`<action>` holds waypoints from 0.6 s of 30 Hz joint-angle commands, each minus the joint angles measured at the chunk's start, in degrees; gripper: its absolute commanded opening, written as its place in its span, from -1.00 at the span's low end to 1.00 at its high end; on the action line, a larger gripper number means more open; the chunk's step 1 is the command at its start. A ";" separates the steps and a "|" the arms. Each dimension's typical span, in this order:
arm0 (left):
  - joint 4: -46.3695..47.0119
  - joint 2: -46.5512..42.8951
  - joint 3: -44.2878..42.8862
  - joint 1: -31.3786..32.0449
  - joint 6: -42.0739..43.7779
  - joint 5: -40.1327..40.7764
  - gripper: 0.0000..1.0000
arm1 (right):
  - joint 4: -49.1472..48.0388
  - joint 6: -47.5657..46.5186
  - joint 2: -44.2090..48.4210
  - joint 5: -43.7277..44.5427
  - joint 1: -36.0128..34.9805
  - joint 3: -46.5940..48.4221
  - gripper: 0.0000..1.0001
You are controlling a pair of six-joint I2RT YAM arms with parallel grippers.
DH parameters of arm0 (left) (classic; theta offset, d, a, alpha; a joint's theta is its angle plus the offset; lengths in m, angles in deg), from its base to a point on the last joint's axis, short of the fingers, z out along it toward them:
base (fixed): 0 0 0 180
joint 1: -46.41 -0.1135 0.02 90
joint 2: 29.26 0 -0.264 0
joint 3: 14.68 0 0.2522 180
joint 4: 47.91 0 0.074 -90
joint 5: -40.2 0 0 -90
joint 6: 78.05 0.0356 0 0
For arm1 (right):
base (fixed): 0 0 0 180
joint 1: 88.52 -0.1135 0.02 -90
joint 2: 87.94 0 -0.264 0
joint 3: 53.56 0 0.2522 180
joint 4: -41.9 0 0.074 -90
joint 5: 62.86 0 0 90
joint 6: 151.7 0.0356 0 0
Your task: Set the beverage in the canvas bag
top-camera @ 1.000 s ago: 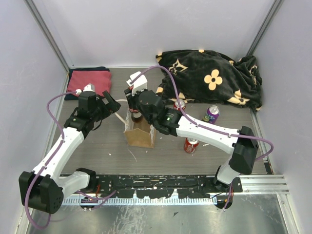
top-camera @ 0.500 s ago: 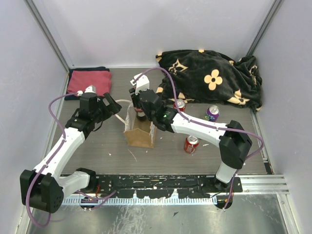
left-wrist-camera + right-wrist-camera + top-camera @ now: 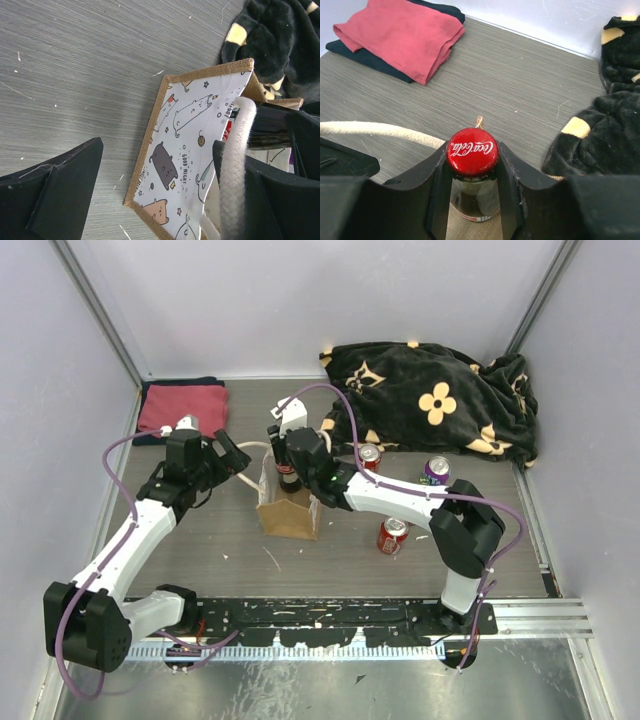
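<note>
The canvas bag (image 3: 288,517) stands upright mid-table, tan with cream rope handles. My right gripper (image 3: 289,462) is shut on the neck of a glass cola bottle (image 3: 287,478), which hangs upright in the bag's mouth. In the right wrist view the red cap (image 3: 472,149) sits between my fingers (image 3: 438,185), with the bag's burlap below. My left gripper (image 3: 230,462) is open just left of the bag. In the left wrist view (image 3: 157,150) one rope handle (image 3: 236,155) lies over its right finger and the bag's cat-print panel (image 3: 187,145) shows between the jaws.
Two red cans (image 3: 392,536) (image 3: 368,456) and a purple can (image 3: 433,474) stand right of the bag. A black flowered blanket (image 3: 440,400) fills the back right. A folded red towel (image 3: 182,407) on dark cloth lies at the back left.
My right arm has folded in toward the bag, its elbow swinging left, with the bottle still held at the bag's mouth. The left gripper has barely moved.
</note>
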State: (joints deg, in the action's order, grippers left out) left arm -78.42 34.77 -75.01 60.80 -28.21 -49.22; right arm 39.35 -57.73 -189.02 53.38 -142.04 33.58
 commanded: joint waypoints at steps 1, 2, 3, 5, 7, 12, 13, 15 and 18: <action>2.28 0.31 1.26 -0.20 -0.26 -0.60 0.96 | -13.85 1.55 1.87 -0.96 -0.24 3.67 -0.98; 2.29 0.31 1.30 -0.18 -0.31 -0.59 0.96 | -13.71 1.55 1.52 -1.01 -0.27 3.88 -0.98; 2.38 0.26 1.46 -0.20 -0.29 -0.58 0.96 | -13.54 1.42 1.18 -1.02 -0.23 4.07 -0.98; 2.41 0.15 1.69 -0.16 -0.35 -0.60 0.96 | -13.04 1.44 0.45 -0.92 -0.27 4.22 -0.98; 2.35 0.07 1.87 -0.17 -0.37 -0.64 0.96 | -12.59 1.46 -0.25 -0.90 -0.27 4.29 -0.98; 2.42 -0.21 2.24 -0.21 -0.36 -0.74 0.96 | -11.57 2.05 -1.13 -0.60 -0.27 3.74 -0.98; 2.45 -0.29 2.37 -0.23 -0.36 -0.87 0.96 | -11.44 2.27 -1.09 -0.59 -0.25 3.55 -0.98; 2.43 -0.47 2.48 -0.19 -0.40 -0.90 0.96 | -11.61 2.36 -0.85 -0.49 -0.27 3.08 -0.98; 2.37 -0.72 2.70 -0.22 -0.45 -1.02 0.96 | -11.27 2.50 -0.08 -0.53 -0.35 2.99 -0.97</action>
State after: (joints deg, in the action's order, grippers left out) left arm -77.53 34.92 -73.13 60.80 -28.63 -49.55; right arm 35.78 -57.16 -190.87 52.94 -142.04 33.91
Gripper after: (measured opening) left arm 0.979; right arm 0.416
